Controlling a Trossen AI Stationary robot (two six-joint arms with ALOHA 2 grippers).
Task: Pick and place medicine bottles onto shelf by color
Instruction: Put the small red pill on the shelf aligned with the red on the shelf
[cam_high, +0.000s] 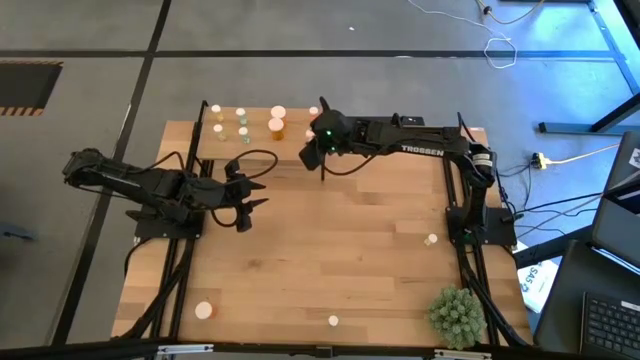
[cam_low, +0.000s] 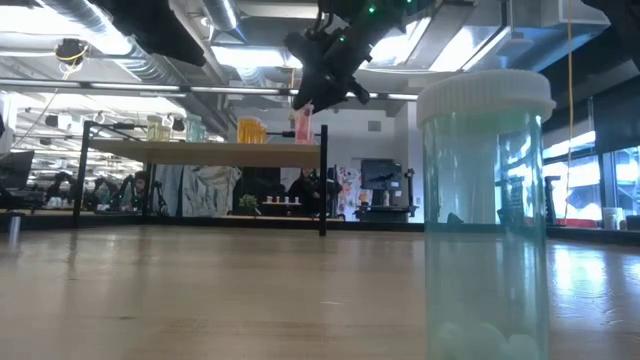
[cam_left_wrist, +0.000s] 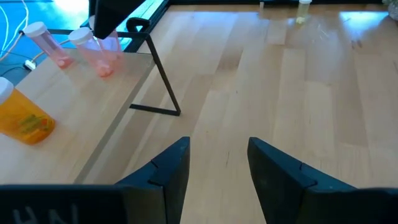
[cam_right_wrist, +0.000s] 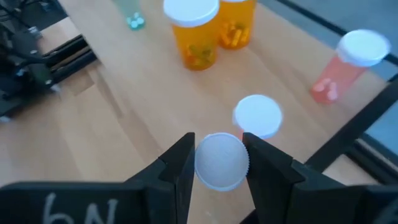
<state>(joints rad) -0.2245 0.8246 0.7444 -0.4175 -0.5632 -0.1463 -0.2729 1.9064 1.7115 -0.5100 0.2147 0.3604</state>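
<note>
The light wooden shelf (cam_high: 262, 148) stands at the table's far left and carries pale green bottles (cam_high: 241, 122), two orange bottles (cam_right_wrist: 194, 37) and pink bottles (cam_right_wrist: 346, 62). My right gripper (cam_right_wrist: 217, 148) is over the shelf's right end, shut on a pink, white-capped bottle (cam_low: 303, 124). Another pink bottle's white cap (cam_right_wrist: 258, 115) shows just beyond it. My left gripper (cam_left_wrist: 217, 168) hovers open above the table, just off the shelf's near edge, with nothing between its fingers. My right gripper pinches the bottle's white cap (cam_right_wrist: 219, 169) between its two fingers. The fingers come slanting down from the table's right side. The bottle hangs upright below them at the shelf's right end; whether its bottom touches the shelf top I cannot tell.
Loose bottles stand on the table: one near the front left (cam_high: 204, 310), one at the right (cam_high: 431, 240), and a pale green one (cam_low: 485, 220) close to the front edge. A spiky green plant ball (cam_high: 457, 315) sits at the front right. Thin black posts (cam_left_wrist: 163, 81) edge the shelf.
</note>
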